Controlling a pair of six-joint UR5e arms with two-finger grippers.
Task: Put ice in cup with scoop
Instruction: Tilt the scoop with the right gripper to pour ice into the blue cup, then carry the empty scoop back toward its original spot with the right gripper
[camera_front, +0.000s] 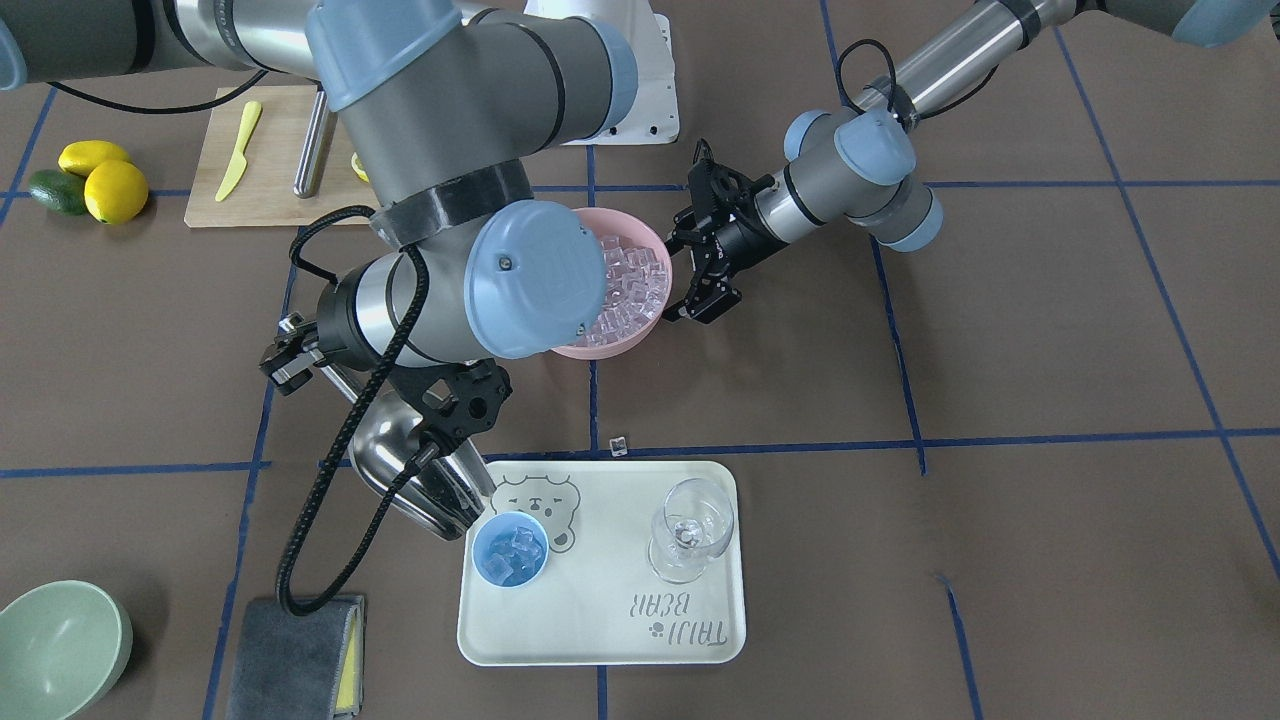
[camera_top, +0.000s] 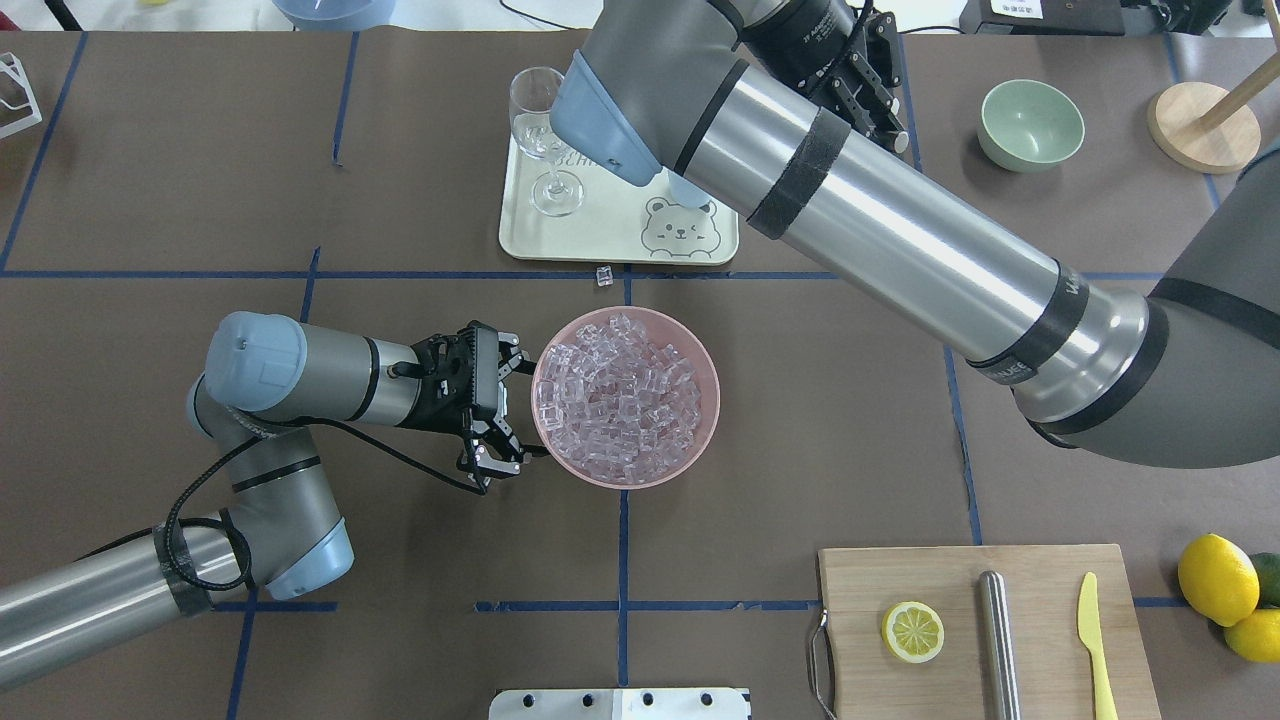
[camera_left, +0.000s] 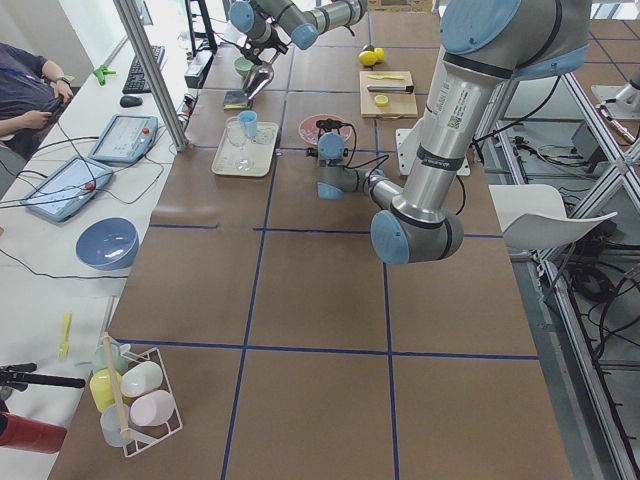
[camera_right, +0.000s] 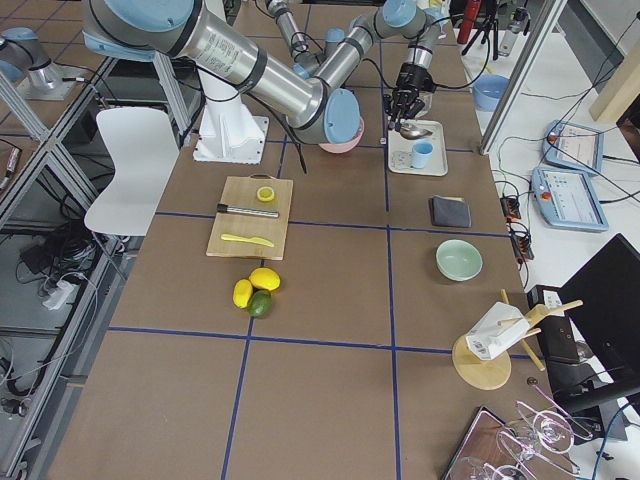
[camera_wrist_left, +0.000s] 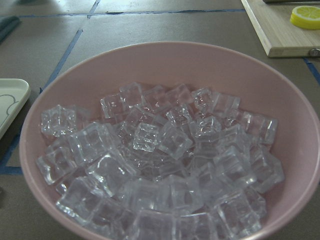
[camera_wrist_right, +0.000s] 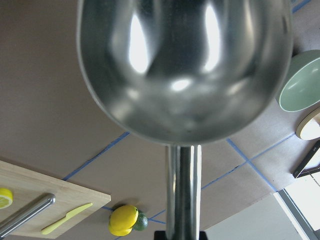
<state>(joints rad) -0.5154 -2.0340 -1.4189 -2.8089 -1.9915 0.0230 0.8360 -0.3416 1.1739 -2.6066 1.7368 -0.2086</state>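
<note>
**Surface.** Counter (camera_front: 1000, 350) with a brown covering, ruled into large squares by blue tape lines.

**Room.** Open workshop. Metal frame posts stand on the robot's side, with a white chair (camera_right: 128, 170) beside them. On the opposite side is a white desk with tablets (camera_left: 125, 137) and a seated person (camera_left: 25, 95).

**1. Scoop** (camera_front: 395, 450). Shiny steel.
- Its long axis runs diagonally across the counter. The handle end points toward the robot and its right, and the trough mouth points away.
- The mouth is tipped down at the cup's rim, over the tray's robot-side corner. Whether metal meets cup cannot be told.
- The right claw (camera_front: 298, 360) is pressed together on the end of the handle.

**2. Cup** (camera_front: 482, 562). Light blue and upright on the cream tray (camera_front: 600, 620), beside the bear drawing. Several cubes of ice (camera_front: 512, 552) lie inside.

**3. Pink bowl** (camera_wrist_left: 165, 60). Heaped with more ice, it sits between the tray and the robot's base. One loose cube (camera_front: 619, 444) lies on the counter just off the tray's edge.

**4. Left claw** (camera_top: 518, 410). Spread, with nothing between the fingers. It slants down just beside the pink bowl's rim and faces it.

**5. Wine glass** (camera_front: 690, 530). Upright on the tray, apart from the cup.

**Sundries.**
- Cutting board (camera_top: 900, 580), carrying a lemon slice (camera_top: 912, 632), a steel cylinder (camera_top: 997, 640) and a yellow knife (camera_top: 1095, 640).
- Whole lemons (camera_top: 1217, 578) beside the cutting board.
- Pale green bowl (camera_top: 1030, 125).
- Grey cloth (camera_front: 295, 660).
</note>
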